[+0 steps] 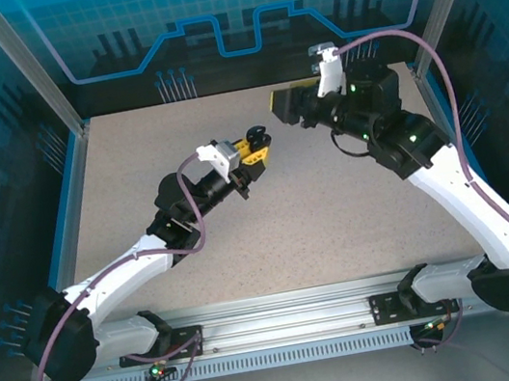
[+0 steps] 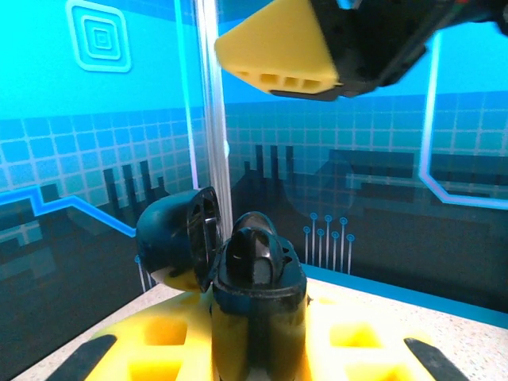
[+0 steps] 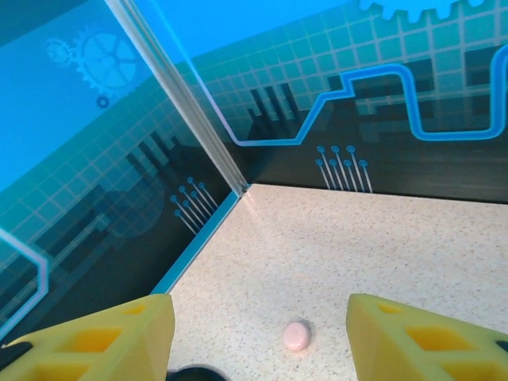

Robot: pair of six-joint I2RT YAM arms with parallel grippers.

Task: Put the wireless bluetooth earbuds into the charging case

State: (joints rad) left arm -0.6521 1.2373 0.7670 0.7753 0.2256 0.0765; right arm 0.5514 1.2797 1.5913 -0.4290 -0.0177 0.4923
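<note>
My left gripper (image 1: 255,148) (image 2: 258,337) is shut on a black round charging case (image 2: 258,309), holding it upright above the table with its lid (image 2: 176,238) swung open to the left. A black earbud (image 2: 255,255) stands in the case's top, its tip sticking up out of the well. My right gripper (image 1: 282,106) (image 3: 258,337) hovers just beyond and above the case, its yellow fingers (image 3: 119,337) wide apart with nothing between them. One of those fingers (image 2: 278,48) hangs over the case in the left wrist view.
A small pale pink round case (image 3: 295,336) lies shut on the speckled table (image 3: 357,254) below the right gripper. Blue patterned walls and an aluminium post (image 3: 186,111) close off the back left corner.
</note>
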